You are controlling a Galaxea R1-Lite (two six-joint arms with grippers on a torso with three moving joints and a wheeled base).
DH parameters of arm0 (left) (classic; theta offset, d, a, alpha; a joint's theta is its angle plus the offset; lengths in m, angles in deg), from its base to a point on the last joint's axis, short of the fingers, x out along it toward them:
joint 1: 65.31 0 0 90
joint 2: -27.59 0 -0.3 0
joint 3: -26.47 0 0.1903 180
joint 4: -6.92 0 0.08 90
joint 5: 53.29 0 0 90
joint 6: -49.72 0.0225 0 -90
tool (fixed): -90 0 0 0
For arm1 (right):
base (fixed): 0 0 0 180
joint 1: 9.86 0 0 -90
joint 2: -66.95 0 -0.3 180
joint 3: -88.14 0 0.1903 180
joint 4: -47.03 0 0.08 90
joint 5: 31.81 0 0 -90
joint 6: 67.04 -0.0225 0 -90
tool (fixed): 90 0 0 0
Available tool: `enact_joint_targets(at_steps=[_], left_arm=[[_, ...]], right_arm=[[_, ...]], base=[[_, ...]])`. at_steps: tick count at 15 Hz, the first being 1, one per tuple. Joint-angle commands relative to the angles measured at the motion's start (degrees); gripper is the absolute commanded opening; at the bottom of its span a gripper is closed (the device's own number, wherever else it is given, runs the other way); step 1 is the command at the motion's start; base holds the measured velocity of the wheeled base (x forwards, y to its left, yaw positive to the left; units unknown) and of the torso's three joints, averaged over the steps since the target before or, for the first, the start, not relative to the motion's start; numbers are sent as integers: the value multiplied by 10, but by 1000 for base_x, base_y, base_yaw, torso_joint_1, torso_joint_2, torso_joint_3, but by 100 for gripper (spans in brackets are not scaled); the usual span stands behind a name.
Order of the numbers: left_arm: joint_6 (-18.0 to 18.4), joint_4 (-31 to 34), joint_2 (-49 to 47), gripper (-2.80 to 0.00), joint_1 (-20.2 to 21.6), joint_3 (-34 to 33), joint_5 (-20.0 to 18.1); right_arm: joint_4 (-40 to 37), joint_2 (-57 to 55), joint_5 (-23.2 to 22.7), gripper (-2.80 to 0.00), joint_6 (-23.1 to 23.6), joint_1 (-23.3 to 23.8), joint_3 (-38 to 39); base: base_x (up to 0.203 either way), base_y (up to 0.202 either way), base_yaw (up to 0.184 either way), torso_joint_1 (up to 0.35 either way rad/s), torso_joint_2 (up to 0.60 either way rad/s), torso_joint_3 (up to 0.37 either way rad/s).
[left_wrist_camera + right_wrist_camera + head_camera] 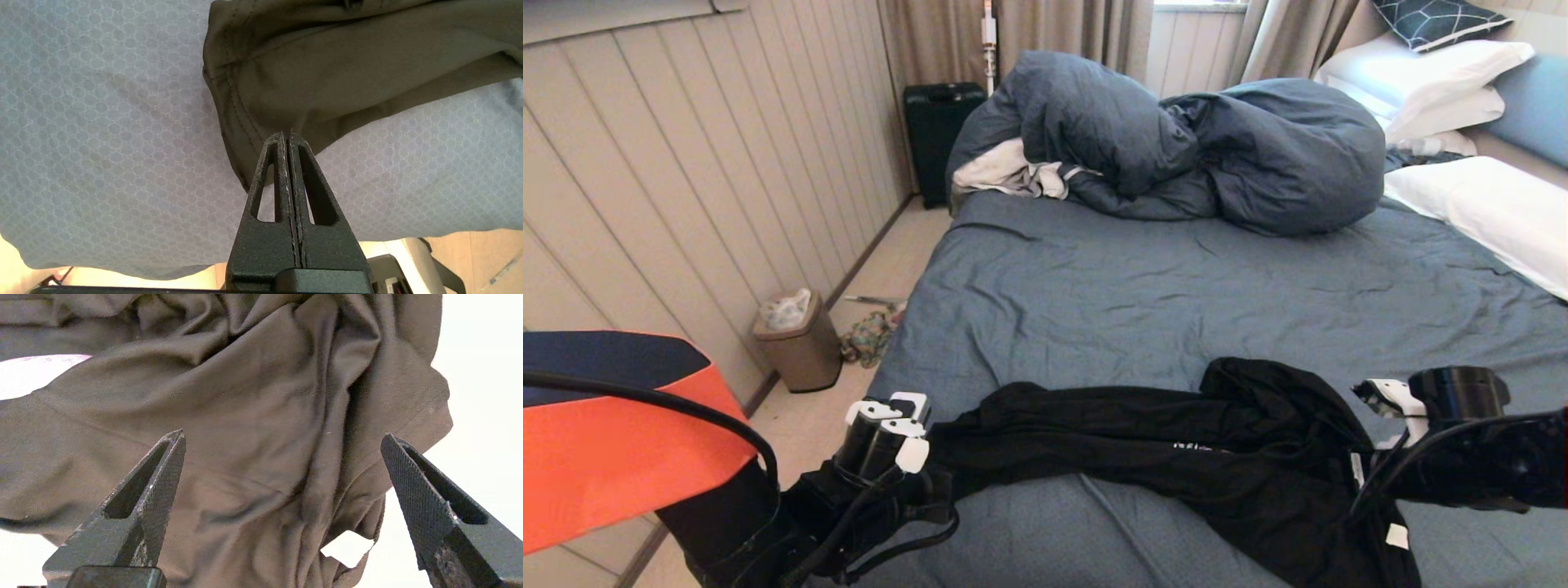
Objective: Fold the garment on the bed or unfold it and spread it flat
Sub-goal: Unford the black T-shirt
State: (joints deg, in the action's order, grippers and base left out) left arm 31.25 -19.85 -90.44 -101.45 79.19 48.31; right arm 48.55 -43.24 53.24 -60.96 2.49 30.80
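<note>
The garment, a black T-shirt, lies bunched in a long strip across the near part of the bed. A bit of white lettering and a white tag show on it. My left gripper is shut on the garment near a hemmed corner, at the strip's left end by the bed's edge; its wrist shows in the head view. My right gripper stands wide open just above the crumpled cloth at the strip's right end, holding nothing. Its wrist is at the right.
A bulky slate-blue duvet is heaped at the far side, with a white-grey cloth beside it and white pillows on the right. On the floor to the left are a bin and a dark suitcase.
</note>
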Motion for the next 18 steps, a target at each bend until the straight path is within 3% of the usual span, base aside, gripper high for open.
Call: enact_joint_targets(at_steps=[1, 11, 12, 18], left_arm=[[-2, -3, -1, -280, 0, 0, 1], [-2, -4, 5, -280, 1, 0, 1], [-2, -4, 5, -280, 0, 0, 1], [-2, -5, 7, -280, 0, 0, 1]], right_arm=[[2, -1, -1, 0, 1, -6, 1], [5, -58, 0, 0, -10, -26, -24], [5, -60, 0, -280, -11, -28, -24], [5, -43, -1, -280, -20, -34, -17]], base=[[0, 0, 0, 0, 0, 0], [0, 0, 0, 0, 0, 0], [0, 0, 0, 0, 0, 0], [0, 0, 0, 0, 0, 0]])
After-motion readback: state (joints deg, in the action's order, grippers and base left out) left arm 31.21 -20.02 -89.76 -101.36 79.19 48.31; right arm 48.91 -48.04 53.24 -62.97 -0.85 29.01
